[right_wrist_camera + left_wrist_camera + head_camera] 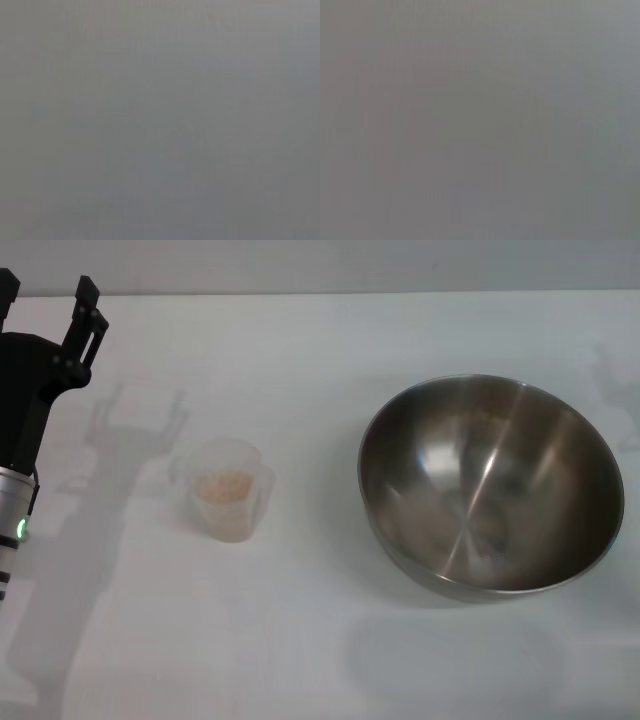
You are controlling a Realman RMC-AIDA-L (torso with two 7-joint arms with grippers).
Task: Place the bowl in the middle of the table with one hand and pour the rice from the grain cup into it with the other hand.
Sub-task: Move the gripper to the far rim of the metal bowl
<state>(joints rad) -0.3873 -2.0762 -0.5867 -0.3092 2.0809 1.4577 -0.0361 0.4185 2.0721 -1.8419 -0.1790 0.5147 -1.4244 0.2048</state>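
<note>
White table (pixel 320 640); both wrist views blank grey, left hand (pixel 45 310) cropped.

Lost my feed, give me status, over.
Left gripper open, far left, holding nothing. Right gripper not in view. Cup with rice left of bowl, apart. Nothing between.

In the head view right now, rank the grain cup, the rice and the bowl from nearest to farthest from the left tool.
From the left tool, at the table's far left:
1. The grain cup, left of centre.
2. The rice, inside that cup; too close to separate from it.
3. The bowl, on the right.
</note>
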